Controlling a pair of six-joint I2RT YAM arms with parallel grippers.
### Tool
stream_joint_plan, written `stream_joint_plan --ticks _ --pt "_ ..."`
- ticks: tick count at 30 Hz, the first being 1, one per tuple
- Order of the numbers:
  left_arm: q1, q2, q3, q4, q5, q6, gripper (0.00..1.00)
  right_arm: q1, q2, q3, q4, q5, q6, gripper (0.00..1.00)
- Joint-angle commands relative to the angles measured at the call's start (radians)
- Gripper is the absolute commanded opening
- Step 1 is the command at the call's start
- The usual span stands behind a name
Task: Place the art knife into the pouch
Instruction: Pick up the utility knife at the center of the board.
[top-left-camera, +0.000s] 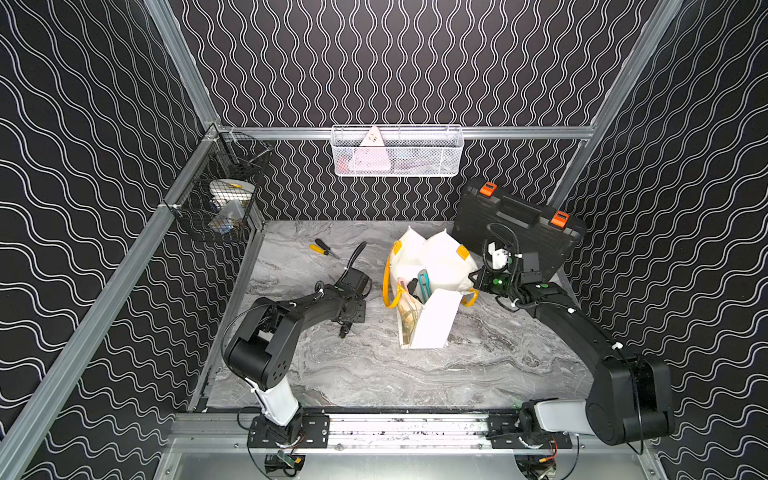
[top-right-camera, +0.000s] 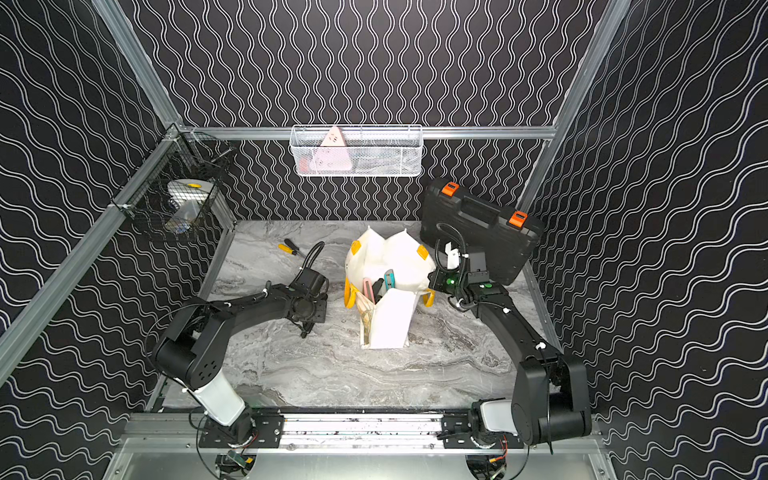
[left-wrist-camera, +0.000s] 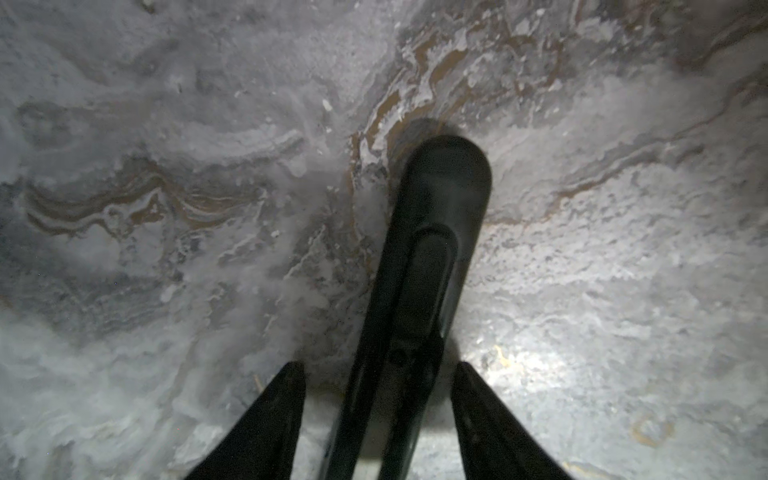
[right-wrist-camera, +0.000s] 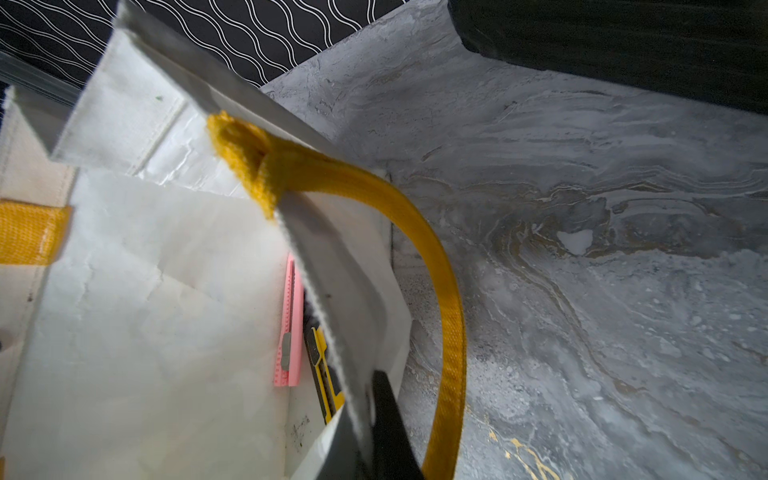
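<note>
A black art knife (left-wrist-camera: 432, 232) lies flat on the marble table (left-wrist-camera: 166, 166). My left gripper (left-wrist-camera: 379, 365) points straight down over it and is open. One finger stands on each side of the handle, with a gap on both sides. The white pouch (top-left-camera: 432, 320) with yellow handles (right-wrist-camera: 440, 266) stands mid-table in both top views, its mouth spread wide. My right gripper (right-wrist-camera: 365, 386) is shut on the pouch's right rim (right-wrist-camera: 328, 257). Inside the pouch lie a pink cutter (right-wrist-camera: 289, 332), a yellow-black cutter (right-wrist-camera: 322, 365) and a teal one (top-left-camera: 424, 284).
A black hard case (top-left-camera: 515, 224) with orange latches leans behind the right arm. A white wire basket (top-left-camera: 397, 151) hangs on the back rail and a black mesh basket (top-left-camera: 220, 203) hangs at the left. A yellow-handled screwdriver (top-left-camera: 320, 248) lies far left on the table.
</note>
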Motion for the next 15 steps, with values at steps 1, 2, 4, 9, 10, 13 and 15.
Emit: stream_joint_plan --ticks 1,2,4,9,10,13,15 --pt "-0.002 0.015 -0.006 -0.019 0.011 -0.011 0.58 0.001 -0.005 -0.001 0.007 -0.003 -0.004 0.0" --pt "-0.001 0.017 -0.007 -0.016 0.013 -0.011 0.55 0.001 -0.005 -0.001 0.006 -0.003 -0.004 0.0" --pt "-0.002 0.023 -0.006 -0.014 0.018 -0.011 0.49 0.001 -0.005 -0.001 0.007 -0.003 -0.004 0.0" --pt "-0.002 0.032 -0.002 -0.012 0.02 -0.01 0.41 0.001 -0.007 -0.002 0.006 -0.003 -0.005 0.0" --pt "-0.002 0.032 -0.001 -0.013 0.02 -0.01 0.4 0.001 -0.006 -0.002 0.007 -0.004 -0.005 0.0" --pt "-0.002 0.034 -0.001 -0.011 0.023 -0.008 0.37 0.002 -0.005 -0.001 0.006 -0.006 -0.005 0.0" --pt "-0.002 0.034 0.001 -0.009 0.026 -0.008 0.34 0.001 -0.003 -0.002 0.007 -0.008 -0.004 0.0"
